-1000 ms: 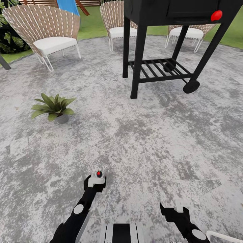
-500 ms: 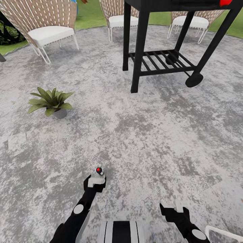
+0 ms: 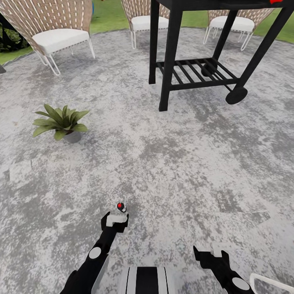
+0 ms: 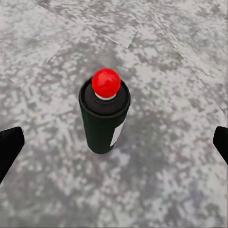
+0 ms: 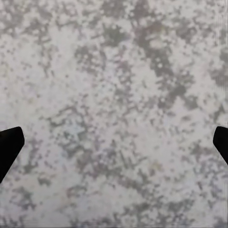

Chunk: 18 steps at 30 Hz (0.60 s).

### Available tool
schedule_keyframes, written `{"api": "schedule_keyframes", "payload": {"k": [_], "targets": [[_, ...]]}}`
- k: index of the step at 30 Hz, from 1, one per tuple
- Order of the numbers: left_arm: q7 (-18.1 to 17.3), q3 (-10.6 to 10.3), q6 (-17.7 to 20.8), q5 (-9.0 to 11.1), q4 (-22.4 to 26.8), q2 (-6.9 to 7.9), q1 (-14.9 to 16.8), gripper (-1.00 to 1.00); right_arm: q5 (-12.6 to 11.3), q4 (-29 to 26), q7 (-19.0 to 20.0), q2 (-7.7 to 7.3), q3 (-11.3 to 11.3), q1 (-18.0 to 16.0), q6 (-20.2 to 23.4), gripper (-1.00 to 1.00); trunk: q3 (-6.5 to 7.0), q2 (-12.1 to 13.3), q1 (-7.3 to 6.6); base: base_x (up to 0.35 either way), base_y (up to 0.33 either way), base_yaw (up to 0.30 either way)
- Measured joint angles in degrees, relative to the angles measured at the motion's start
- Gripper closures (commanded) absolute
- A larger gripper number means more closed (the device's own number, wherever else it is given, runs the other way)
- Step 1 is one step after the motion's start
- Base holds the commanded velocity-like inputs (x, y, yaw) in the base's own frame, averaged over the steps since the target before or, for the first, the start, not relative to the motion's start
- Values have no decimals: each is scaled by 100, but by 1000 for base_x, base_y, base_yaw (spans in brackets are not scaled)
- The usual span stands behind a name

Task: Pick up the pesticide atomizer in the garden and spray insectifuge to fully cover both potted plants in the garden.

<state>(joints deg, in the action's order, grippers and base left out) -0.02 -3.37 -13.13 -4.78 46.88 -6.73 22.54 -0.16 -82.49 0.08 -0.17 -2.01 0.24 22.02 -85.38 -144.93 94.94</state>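
Left gripper (image 4: 114, 142) wide open, short of upright pesticide atomizer (image 4: 104, 118), red-dotted head skyward.

Mottled-grey patio (image 3: 171, 163) carries potted plant (image 3: 61, 122), black grill cart (image 3: 196, 69), wicker chairs (image 3: 53, 28) & upright atomizer (image 4: 104, 116).

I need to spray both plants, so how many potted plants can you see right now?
1. The potted plant stands on the paved patio, ahead and to the left of the left gripper. A second may be outside the picture.
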Motion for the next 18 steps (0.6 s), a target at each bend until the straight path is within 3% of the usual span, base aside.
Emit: {"api": "schedule_keyframes", "payload": {"k": [10,18], "targets": [[2,-4,3,0,0,-1,1,-100,0,-1,0,0,0,0,1,-100,0,0,2,54,31,0],[0,-4,1,0,0,-1,-1,-100,0,-1,0,0,0,0,1,-100,0,0,1,157,0,0]]}}
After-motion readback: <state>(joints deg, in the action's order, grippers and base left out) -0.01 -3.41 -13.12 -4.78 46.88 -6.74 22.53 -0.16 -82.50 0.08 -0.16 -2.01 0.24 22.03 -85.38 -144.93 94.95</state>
